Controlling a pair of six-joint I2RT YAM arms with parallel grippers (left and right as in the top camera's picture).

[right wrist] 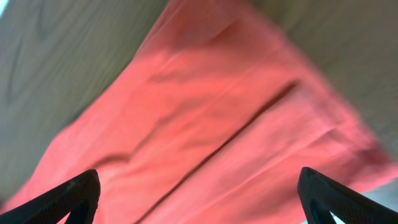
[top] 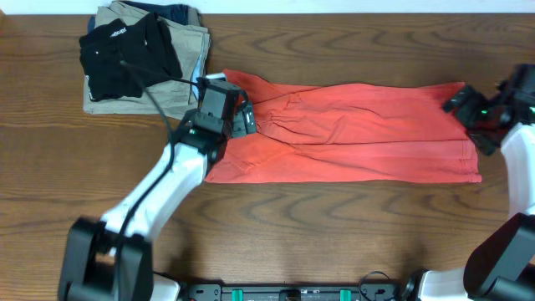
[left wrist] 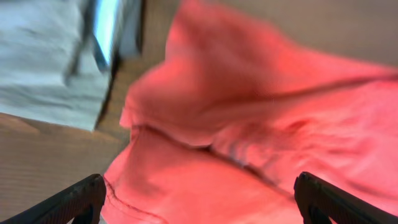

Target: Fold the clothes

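Note:
The coral-red T-shirt (top: 359, 134) lies across the middle of the table as a long folded band; lettering and neck tag are hidden. My left gripper (top: 238, 117) hovers over its left end, jaws wide open and empty, with red cloth (left wrist: 205, 143) between the fingertips (left wrist: 199, 202) in the left wrist view. My right gripper (top: 470, 117) is over the shirt's right end, also open and empty; the right wrist view shows creased red fabric (right wrist: 205, 124) between its fingertips (right wrist: 199, 199).
A black folded garment (top: 125, 54) lies on khaki folded trousers (top: 180, 79) at the back left, close to the shirt's left end; the khaki cloth also shows in the left wrist view (left wrist: 43, 68). The wooden table (top: 334, 234) extends in front.

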